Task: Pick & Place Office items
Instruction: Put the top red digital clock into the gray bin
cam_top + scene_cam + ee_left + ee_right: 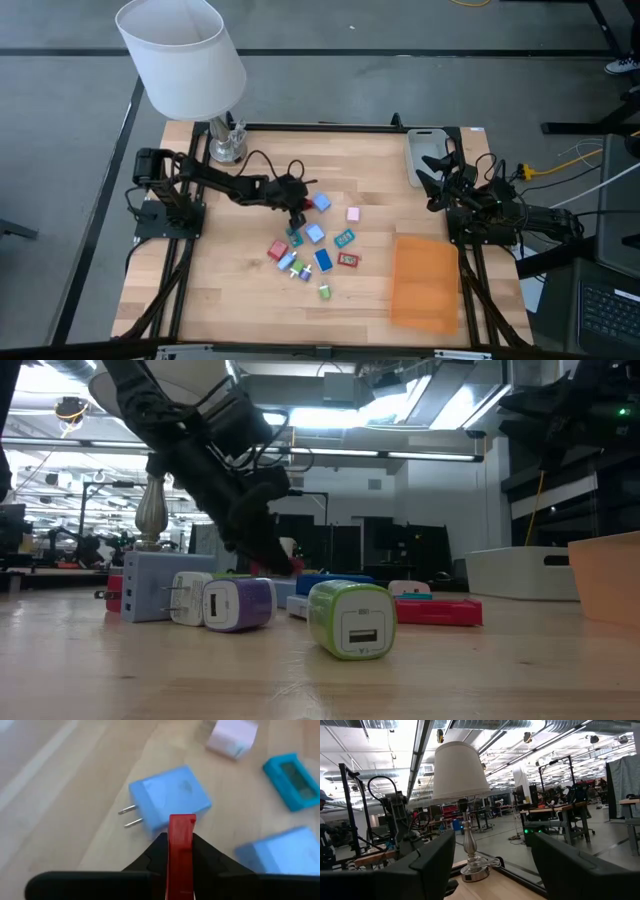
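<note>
Several small office items lie flat on the wooden table's middle: a blue plug adapter point(170, 800), a pink one point(232, 735), a teal rectangle point(292, 780), another blue piece point(285, 852), and a green adapter point(350, 618) and a purple one point(235, 603) nearer the front. My left gripper point(297, 213) slants down among them and is shut on a thin red piece point(181, 827). My right gripper point(440, 168) stands open and raised at the table's far right, beside the grey tray point(424, 152), with nothing between its fingers. My left gripper pinches the red piece's two flat faces point(181, 845) between its two fingers point(155, 852). The piece stands on edge and sticks out past the fingertips. The fingers slant down from the table's left side. I cannot tell whether the piece is clear of the table.
A white-shaded lamp point(185, 60) stands at the table's far left corner. An orange bin stands at the near right. More coloured pieces point(315, 255) are scattered just in front of my left gripper. Bare wood shows at the near left.
</note>
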You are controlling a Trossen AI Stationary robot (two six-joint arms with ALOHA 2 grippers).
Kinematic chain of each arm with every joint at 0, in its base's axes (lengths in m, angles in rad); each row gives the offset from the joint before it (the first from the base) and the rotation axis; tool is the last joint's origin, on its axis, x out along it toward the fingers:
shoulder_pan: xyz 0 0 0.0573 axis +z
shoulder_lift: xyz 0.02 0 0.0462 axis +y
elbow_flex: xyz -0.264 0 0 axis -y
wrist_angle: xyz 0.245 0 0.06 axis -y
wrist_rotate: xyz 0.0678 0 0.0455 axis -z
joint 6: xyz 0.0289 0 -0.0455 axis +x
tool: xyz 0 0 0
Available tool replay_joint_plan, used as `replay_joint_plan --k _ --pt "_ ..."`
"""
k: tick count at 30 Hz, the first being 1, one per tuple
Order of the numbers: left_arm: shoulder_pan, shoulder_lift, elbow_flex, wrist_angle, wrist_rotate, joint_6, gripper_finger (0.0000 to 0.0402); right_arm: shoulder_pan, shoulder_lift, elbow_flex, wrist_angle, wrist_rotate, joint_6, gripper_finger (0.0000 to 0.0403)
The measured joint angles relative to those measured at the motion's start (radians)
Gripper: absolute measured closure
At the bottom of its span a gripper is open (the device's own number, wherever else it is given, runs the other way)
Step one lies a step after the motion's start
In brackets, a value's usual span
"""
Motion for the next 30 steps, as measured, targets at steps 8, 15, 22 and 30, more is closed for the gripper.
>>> replay_joint_plan --k 8,15,22,30 --pt "0.06 -0.001 0.032 0.03 0.005 0.059 0.0358 0.0 0.0 0.0 0.0 -0.008 0.0 0.0142" --pt "0.074 -0.001 0.162 0.03 0.006 0.163 0.0358 0.0 0.0 0.0 0.001 -0.008 0.0 0.0142" --pt "0.072 -0.002 0.323 -0.005 0.025 0.285 0.0358 0.0 0.0 0.0 0.036 -0.018 -0.008 0.0142" --pt "0.106 0.054 0.452 -0.01 0.045 0.338 0.0358 0.0 0.0 0.032 0.105 -0.158 -0.033 0.0142"
